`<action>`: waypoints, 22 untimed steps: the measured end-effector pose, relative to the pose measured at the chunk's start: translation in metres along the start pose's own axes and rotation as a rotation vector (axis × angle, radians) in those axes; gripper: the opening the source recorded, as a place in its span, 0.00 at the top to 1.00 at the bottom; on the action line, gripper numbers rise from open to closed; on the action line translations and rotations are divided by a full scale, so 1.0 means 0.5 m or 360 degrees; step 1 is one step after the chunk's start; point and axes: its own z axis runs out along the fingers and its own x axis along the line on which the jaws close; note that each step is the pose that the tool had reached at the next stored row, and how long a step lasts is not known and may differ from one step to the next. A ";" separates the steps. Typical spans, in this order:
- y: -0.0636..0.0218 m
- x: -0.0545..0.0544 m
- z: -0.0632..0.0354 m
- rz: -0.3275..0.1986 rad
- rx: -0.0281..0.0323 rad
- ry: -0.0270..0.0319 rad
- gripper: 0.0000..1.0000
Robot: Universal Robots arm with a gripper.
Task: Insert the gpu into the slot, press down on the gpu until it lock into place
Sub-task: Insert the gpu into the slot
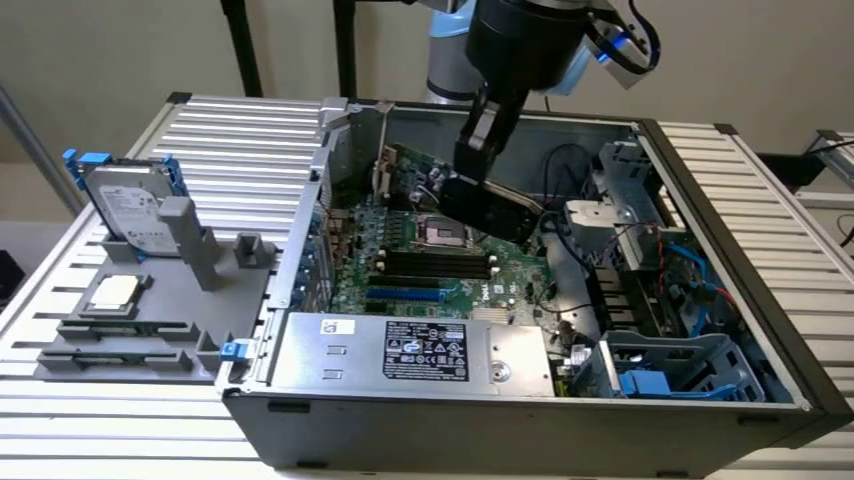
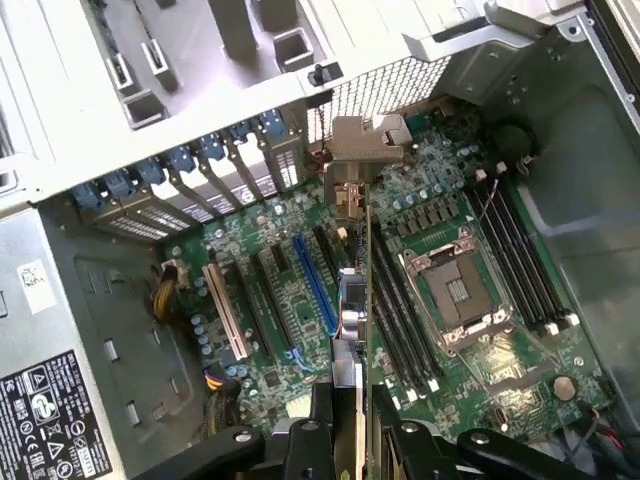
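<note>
My gripper [image 1: 470, 178] is shut on the gpu [image 1: 497, 212], a thin black card that hangs tilted above the green motherboard [image 1: 400, 262] inside the open computer case. In the wrist view the gpu [image 2: 352, 300] shows edge-on between my fingers [image 2: 312, 440], with its silver end bracket [image 2: 368, 145] toward the case's rear slot openings. The long blue slot [image 2: 314, 285] lies on the board just beside the card's line; the card is still above the board and not seated. In the exterior view the blue slot [image 1: 407, 294] sits below and to the left of the card.
A silver power-supply box [image 1: 414, 350] fills the case's near edge. The CPU socket [image 2: 458, 290] and memory slots [image 2: 525, 260] lie beside the card. A blue drive cage [image 1: 667, 372] and cables [image 1: 574, 170] crowd the exterior view's right. A hard drive [image 1: 134, 205] stands on the grey fixture outside.
</note>
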 end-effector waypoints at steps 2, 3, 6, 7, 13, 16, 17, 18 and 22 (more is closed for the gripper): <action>0.000 0.000 0.003 -0.0056 -0.00003 0.00044 0.74; 0.000 0.000 0.004 -0.0087 -0.00003 0.00068 0.74; -0.001 0.000 0.008 -0.0175 0.00005 0.00133 0.74; -0.001 0.000 0.009 -0.0202 0.00008 0.00152 0.74; -0.002 0.001 0.017 -0.0371 -0.00001 0.00167 0.74; -0.002 0.000 0.019 -0.0440 -0.00047 -0.00020 0.74; -0.002 0.000 0.020 -0.0462 -0.00071 -0.00109 0.74; -0.002 0.000 0.020 -0.0482 -0.00091 -0.00198 0.74; -0.001 0.003 0.025 -0.0528 -0.00125 -0.00600 0.74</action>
